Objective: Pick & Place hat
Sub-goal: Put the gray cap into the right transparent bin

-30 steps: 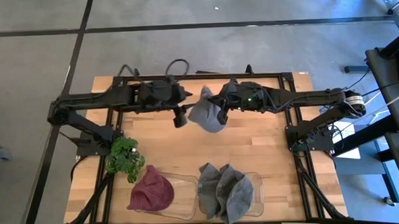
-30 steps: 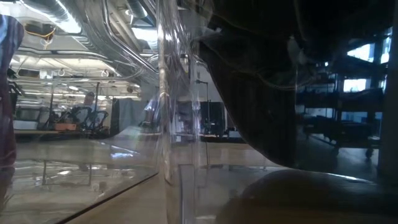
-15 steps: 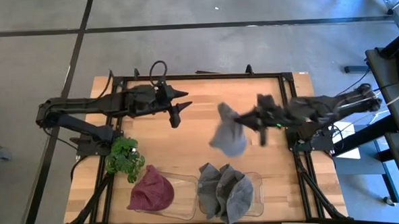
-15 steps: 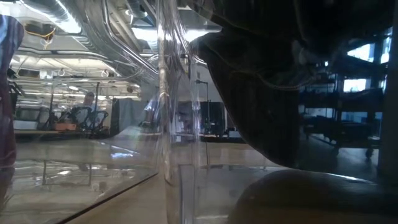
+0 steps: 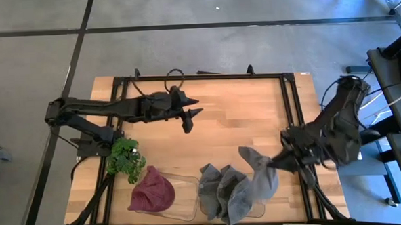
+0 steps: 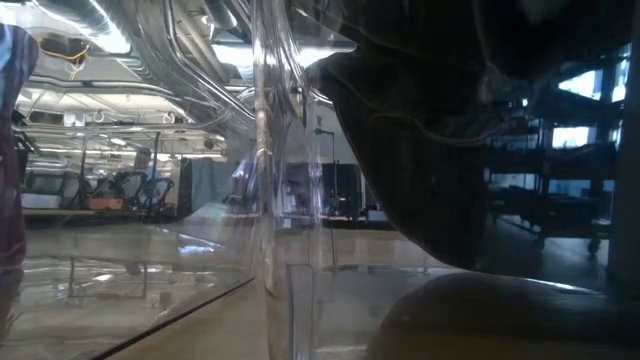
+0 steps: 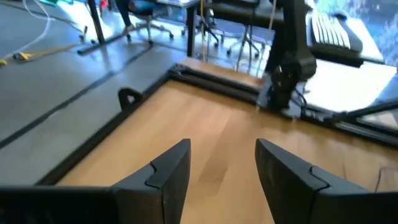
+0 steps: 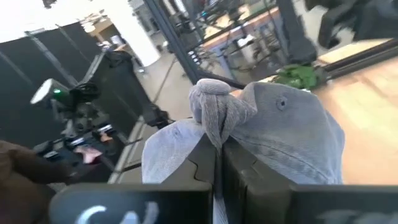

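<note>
My right gripper [image 5: 278,160] is shut on a grey hat [image 5: 260,173] above the right clear bin [image 5: 261,203] at the table's near edge. In the right wrist view the hat [image 8: 280,130] bunches above my shut fingers. Other grey hats [image 5: 224,190] lie in that bin. A maroon hat [image 5: 152,190] rests on the left clear bin [image 5: 185,203]. My left gripper [image 5: 190,120] is open and empty over the table's middle; its fingers stand apart in the left wrist view [image 7: 219,171]. My right gripper pinches a bunched fold of the grey hat [image 8: 214,115] between its two shut fingers. The fingers come from the table's right side. The hat hangs from them over the right bin; whether it touches the hats below, I cannot tell.
A green plant [image 5: 126,158] stands at the table's left, near the left bin. The black frame [image 5: 289,115] runs along the table's edges. In the low view a clear bin wall [image 6: 285,200] and a dark hat [image 6: 430,150] fill the front.
My right gripper has swung from the table's far middle toward the near right edge, carrying the grey hat to above the right bin. My left gripper has stayed open and empty and barely moved.
</note>
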Controlling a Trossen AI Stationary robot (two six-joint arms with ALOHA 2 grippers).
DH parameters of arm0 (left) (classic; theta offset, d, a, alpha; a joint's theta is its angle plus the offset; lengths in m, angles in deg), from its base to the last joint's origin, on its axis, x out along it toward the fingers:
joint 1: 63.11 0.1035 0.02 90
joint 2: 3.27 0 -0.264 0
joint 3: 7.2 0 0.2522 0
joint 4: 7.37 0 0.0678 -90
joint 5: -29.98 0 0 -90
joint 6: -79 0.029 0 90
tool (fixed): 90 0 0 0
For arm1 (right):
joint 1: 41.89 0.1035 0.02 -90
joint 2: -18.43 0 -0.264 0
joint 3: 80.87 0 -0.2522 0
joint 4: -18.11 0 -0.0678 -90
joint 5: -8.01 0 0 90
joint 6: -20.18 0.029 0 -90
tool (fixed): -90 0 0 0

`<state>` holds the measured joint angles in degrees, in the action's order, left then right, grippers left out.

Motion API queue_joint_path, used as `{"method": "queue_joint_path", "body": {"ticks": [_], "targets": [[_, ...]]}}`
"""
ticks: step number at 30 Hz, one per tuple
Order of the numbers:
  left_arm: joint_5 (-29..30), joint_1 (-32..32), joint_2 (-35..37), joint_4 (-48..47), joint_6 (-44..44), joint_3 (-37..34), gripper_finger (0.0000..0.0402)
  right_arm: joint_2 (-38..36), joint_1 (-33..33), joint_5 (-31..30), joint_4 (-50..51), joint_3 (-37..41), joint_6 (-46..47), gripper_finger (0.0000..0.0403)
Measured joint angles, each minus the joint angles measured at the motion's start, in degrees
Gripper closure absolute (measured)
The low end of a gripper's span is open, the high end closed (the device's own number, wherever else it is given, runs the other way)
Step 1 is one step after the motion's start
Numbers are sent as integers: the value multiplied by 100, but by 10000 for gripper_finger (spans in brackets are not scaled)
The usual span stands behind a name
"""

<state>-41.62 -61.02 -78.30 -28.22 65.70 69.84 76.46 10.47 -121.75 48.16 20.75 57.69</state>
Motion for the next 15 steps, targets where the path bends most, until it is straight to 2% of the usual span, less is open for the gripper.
{"method": "queue_joint_path", "body": {"ticks": [5,11,15], "targets": [[-9,-176,-348,321,-11,0,228,455,837,-1449,-8,1,-46,393],[-7,-378,-555,351,-100,0,228,1199,1203,-2408,-62,1,-32,390],[-5,-437,-559,352,-249,0,227,1624,1231,-2633,-184,1,-21,392]]}}
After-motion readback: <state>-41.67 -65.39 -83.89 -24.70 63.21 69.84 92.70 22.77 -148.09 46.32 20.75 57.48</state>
